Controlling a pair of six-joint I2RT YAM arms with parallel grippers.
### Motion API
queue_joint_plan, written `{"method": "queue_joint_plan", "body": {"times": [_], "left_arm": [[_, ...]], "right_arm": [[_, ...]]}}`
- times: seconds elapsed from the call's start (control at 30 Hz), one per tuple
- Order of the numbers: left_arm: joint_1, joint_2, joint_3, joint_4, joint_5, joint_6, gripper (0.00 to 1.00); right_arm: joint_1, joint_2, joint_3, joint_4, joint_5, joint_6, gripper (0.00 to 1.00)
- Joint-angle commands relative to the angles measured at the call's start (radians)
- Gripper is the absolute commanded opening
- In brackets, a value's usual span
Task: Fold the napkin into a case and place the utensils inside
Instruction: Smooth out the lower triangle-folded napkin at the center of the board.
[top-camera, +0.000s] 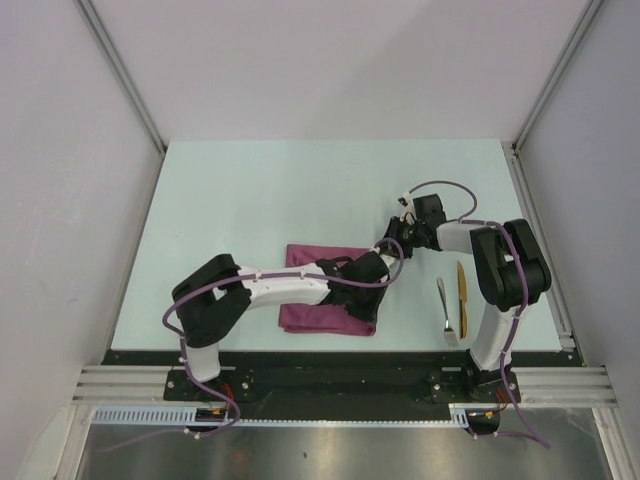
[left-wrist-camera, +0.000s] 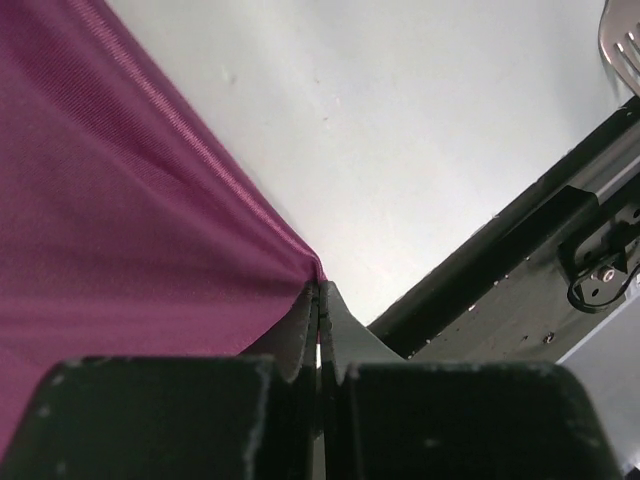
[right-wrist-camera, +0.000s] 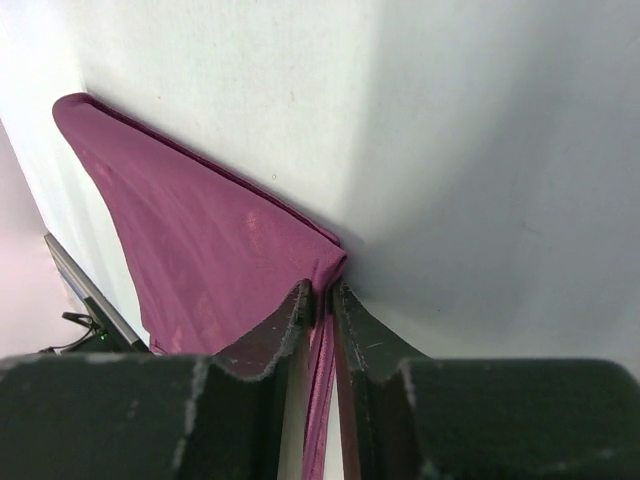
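The plum-magenta napkin (top-camera: 315, 318) lies folded to an oblong at the middle front of the table. My left gripper (top-camera: 370, 288) is shut on its right near corner; the left wrist view shows the cloth (left-wrist-camera: 120, 220) pinched at my left gripper's tips (left-wrist-camera: 320, 290). My right gripper (top-camera: 386, 245) is shut on the right far corner; in the right wrist view the cloth (right-wrist-camera: 200, 250) runs between that gripper's tips (right-wrist-camera: 320, 290). The silver fork (top-camera: 443, 305) and the golden-yellow piece (top-camera: 462, 292) lie side by side on the table to the right. No finished case shows.
The black front rail (left-wrist-camera: 520, 280) of the table is close in front of the left gripper's corner. A silver utensil's end (left-wrist-camera: 622, 35) shows at the top right of the left wrist view. The right arm's base (top-camera: 490, 340) stands next to the utensils. White walls enclose the table.
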Motion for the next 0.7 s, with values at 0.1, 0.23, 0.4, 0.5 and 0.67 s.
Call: {"method": "queue_joint_plan", "body": {"times": [0.1, 0.23, 0.4, 0.5, 0.67], "left_arm": [[-0.011, 0.075, 0.072, 0.011, 0.089, 0.006, 0.0], [-0.011, 0.036, 0.072, 0.003, 0.064, 0.026, 0.23], [-0.006, -0.08, 0.029, -0.038, 0.015, 0.039, 0.61], [0.021, -0.161, 0.024, -0.083, -0.028, 0.075, 0.71], [0.257, -0.326, -0.079, 0.009, 0.094, 0.072, 0.68]], "right_arm": [[-0.007, 0.012, 0.045, -0.003, 0.004, -0.013, 0.2], [-0.008, 0.012, 0.045, -0.012, 0.004, -0.026, 0.21], [-0.012, 0.002, 0.059, -0.05, 0.023, -0.052, 0.32], [-0.012, -0.03, 0.077, -0.127, 0.083, -0.079, 0.42], [-0.013, -0.134, 0.076, -0.265, 0.18, -0.098, 0.55]]}}
